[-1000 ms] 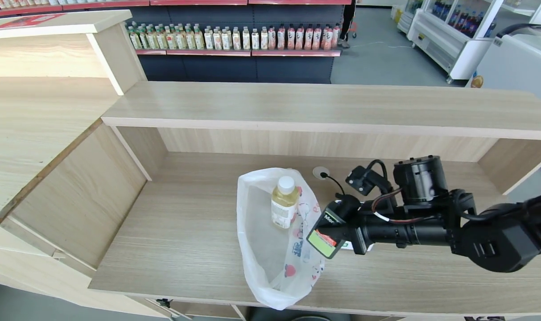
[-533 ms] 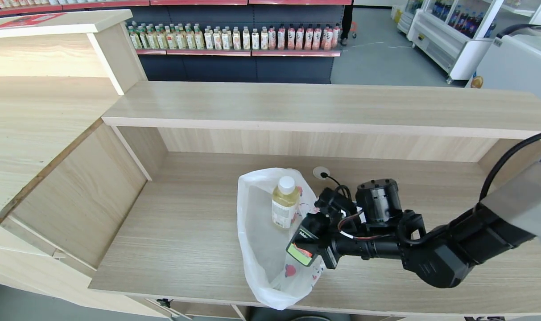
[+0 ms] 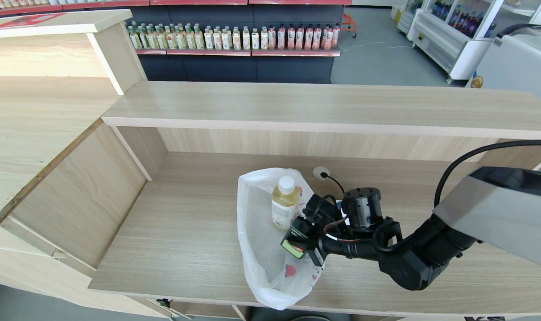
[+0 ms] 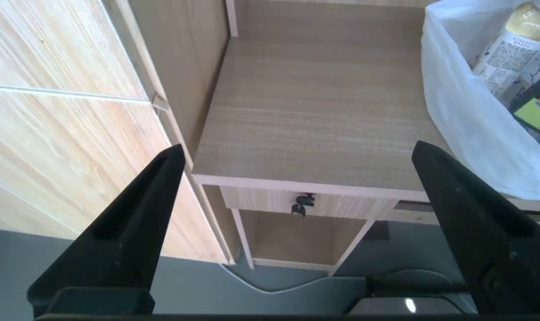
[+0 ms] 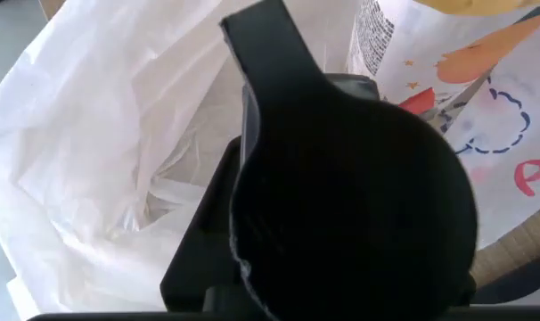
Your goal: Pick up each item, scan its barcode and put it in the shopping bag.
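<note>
My right claw [image 3: 302, 235] holds a small dark box [image 3: 291, 246] with a green face. It hangs just over the right side of the shopping bag [image 3: 252, 209], which lies open on the worktop [image 3: 185, 232]. I think the claw is pinched tight on the box, but the wrist view is blocked by something dark, so I go by the head view. My left claw [image 4: 297, 152] is spread wide with nothing in it, high up near the front edge of the worktop, well apart from the bag.

Here is what worries me. The bag is thin and floppy, so the box or the claw could catch its side and drag it. The bag's near end lies right at the front edge of the worktop, so a tug could pull it off. If I let go too soon, the box could land on the bag's side and slide out onto the worktop. The bottle [image 3: 283, 207] seems to stand at the far end inside the bag, close to the box, so a bump could knock it over.

I count one bag, one bottle, one box and two claws.
</note>
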Controlling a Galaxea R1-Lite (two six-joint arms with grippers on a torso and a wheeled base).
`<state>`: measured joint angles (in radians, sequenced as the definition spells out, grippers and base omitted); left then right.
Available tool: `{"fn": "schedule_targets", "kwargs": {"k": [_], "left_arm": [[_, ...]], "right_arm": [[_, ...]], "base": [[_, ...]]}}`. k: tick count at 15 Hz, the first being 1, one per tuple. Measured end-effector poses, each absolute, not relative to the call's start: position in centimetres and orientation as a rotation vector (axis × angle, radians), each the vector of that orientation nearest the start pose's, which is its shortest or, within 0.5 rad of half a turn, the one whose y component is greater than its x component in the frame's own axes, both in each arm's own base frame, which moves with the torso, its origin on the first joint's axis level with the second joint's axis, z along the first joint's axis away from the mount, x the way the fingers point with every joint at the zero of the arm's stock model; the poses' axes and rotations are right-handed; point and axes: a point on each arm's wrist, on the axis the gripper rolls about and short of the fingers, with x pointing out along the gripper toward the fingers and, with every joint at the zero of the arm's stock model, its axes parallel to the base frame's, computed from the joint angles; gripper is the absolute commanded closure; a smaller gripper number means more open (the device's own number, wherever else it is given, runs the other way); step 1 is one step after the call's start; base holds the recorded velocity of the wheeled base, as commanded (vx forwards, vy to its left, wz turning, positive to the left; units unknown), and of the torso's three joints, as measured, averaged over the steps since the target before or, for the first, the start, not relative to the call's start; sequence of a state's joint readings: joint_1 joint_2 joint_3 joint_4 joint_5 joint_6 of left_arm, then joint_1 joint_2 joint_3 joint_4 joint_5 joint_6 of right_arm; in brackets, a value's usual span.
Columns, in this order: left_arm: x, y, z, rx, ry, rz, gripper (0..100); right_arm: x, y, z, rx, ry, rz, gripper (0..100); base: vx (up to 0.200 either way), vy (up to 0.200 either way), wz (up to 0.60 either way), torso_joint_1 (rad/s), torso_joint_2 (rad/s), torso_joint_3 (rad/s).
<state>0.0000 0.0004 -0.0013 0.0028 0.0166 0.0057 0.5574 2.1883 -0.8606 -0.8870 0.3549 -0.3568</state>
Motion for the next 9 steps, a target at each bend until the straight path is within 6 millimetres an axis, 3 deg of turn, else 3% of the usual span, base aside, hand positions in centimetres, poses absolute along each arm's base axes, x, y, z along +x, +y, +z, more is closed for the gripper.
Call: {"fn": "schedule_targets", "kwargs": {"k": [2,3,9], "left_arm": [[-2.3,0.0,7.6,0.006,0.002,0.017,0],[-2.3,0.0,7.6,0.006,0.002,0.017,0],[-2.3,0.0,7.6,0.006,0.002,0.017,0]], "right_arm": [[32.1,21.3,4.3,-0.376,0.297,0.978,100],[32.3,21.5,4.0,-0.379,0.299,0.974,0],[32.1,22.7,4.1,-0.311,0.321,0.973,0]], "base": [[0.0,0.0,0.0,0.0,0.0,0.0],[0.0,0.0,0.0,0.0,0.0,0.0],[0.0,0.0,0.0,0.0,0.0,0.0]]}}
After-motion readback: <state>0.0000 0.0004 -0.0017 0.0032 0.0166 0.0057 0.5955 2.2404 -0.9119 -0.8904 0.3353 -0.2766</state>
